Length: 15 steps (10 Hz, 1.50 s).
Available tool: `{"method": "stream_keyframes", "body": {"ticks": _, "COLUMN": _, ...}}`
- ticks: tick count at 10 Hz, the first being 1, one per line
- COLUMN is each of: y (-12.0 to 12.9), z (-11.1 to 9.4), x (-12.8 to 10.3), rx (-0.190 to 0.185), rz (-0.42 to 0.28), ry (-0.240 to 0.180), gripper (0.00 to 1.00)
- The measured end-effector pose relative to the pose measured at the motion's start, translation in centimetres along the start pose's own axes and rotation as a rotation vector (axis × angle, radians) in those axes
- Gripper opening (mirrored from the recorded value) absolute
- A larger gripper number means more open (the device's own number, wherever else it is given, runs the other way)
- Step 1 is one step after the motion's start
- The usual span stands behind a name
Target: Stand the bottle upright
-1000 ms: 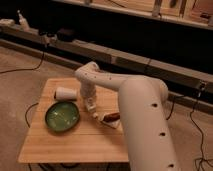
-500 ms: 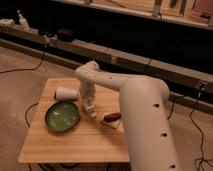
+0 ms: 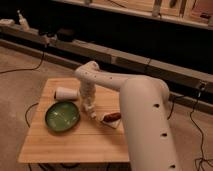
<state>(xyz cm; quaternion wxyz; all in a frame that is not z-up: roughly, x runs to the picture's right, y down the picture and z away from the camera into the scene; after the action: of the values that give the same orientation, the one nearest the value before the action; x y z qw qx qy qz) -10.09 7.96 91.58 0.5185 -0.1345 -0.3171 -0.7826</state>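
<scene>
arm [image 3: 145,120]: huge white thing, fills the lower right of the frame, bends at centre and drops toward the table
tabletop [image 3: 65,145]: light wood, lower left to centre
green plate [image 3: 62,116]: flat on the wood, left of centre
white cup [image 3: 66,93]: on its side, just above the plate
brown snack [image 3: 111,117]: on a white wrapper, right of centre
end effector [image 3: 90,106]: dead centre, pointing down, fingers partly open, seemingly pinching the bottle
bottle [image 3: 92,114]: small whitish bit below the fingers, between plate and snack, at the tabletop; can't tell its tilt
handling: my guess is light, thin plastic, slick, tippy on a narrow base
where to grab: mid-body across the width, not the skinny neck
</scene>
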Motion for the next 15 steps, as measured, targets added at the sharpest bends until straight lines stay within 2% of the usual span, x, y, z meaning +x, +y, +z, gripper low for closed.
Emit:
{"method": "stream_keyframes", "body": {"ticks": 1, "y": 0.2, "z": -0.6, "x": -0.1, "rx": -0.004, "rz": 0.033, "ry": -0.003, "gripper": 0.28}}
{"method": "stream_keyframes", "body": {"ticks": 3, "y": 0.5, "z": -3.5, "x": -1.0, "rx": -0.011, "rz": 0.165, "ry": -0.024, "gripper": 0.28}}
{"method": "stream_keyframes", "body": {"ticks": 6, "y": 0.5, "z": -4.8, "x": -2.2, "rx": 0.016, "rz": 0.324, "ry": -0.072, "gripper": 0.28}}
{"method": "stream_keyframes", "body": {"ticks": 8, "y": 0.7, "z": -5.0, "x": -2.5, "rx": 0.021, "rz": 0.364, "ry": -0.083, "gripper": 0.28}}
{"method": "stream_keyframes", "body": {"ticks": 10, "y": 0.7, "z": -5.0, "x": -2.5, "rx": 0.023, "rz": 0.367, "ry": -0.084, "gripper": 0.28}}
{"method": "stream_keyframes", "body": {"ticks": 11, "y": 0.4, "z": -5.0, "x": -2.3, "rx": 0.039, "rz": 0.389, "ry": -0.087, "gripper": 0.28}}
{"method": "stream_keyframes", "body": {"ticks": 12, "y": 0.3, "z": -5.1, "x": -2.3, "rx": 0.069, "rz": 0.442, "ry": -0.095, "gripper": 0.28}}
{"method": "stream_keyframes", "body": {"ticks": 14, "y": 0.6, "z": -5.2, "x": -2.5, "rx": 0.132, "rz": 0.606, "ry": -0.125, "gripper": 0.28}}
{"method": "stream_keyframes", "body": {"ticks": 15, "y": 1.2, "z": -5.3, "x": -2.6, "rx": 0.172, "rz": 0.727, "ry": -0.145, "gripper": 0.28}}
